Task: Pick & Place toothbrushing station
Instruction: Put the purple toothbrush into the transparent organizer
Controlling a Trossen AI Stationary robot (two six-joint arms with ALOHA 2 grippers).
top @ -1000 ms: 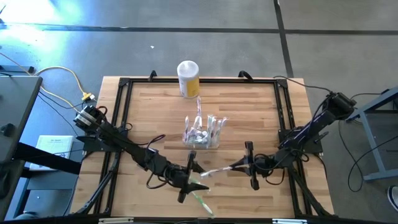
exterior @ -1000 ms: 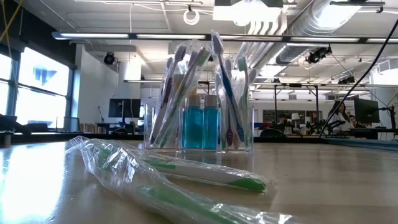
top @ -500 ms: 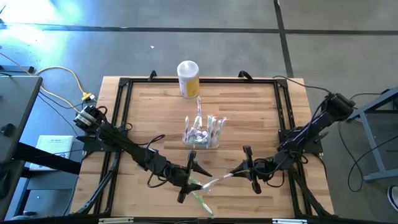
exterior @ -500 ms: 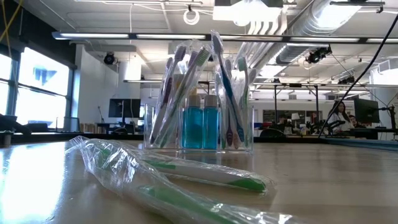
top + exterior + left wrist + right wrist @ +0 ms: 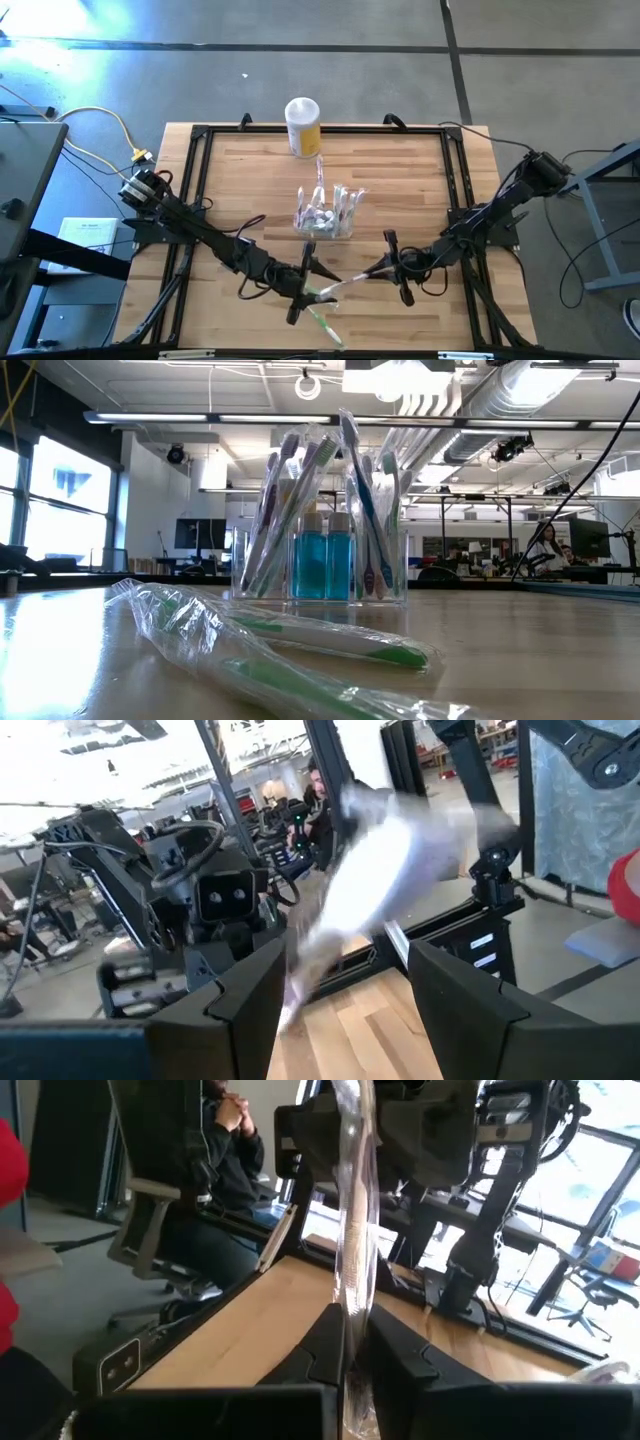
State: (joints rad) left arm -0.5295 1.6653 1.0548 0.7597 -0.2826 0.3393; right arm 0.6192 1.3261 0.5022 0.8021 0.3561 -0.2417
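right end effector (image 5: 375,270) clamped on wrapped toothbrush (image 5: 355,1230) | left end effector (image 5: 312,290) open around its tip | low view alone: toothbrushing station's blue bottles (image 5: 325,565)

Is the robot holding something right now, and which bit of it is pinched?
Yes. The right end effector is shut on one end of a plastic-wrapped toothbrush. Its other end reaches between the left end effector's open fingers, which are not gripping it.

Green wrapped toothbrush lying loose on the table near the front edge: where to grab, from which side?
Grip the wrapped green toothbrush mid-handle, coming straight down from above, fingers across its length. It lies flat on the table inside loose, crinkled wrap, so a side approach would likely catch only film. Left gripper is open nearest it; right gripper is shut on a wrapped white toothbrush.
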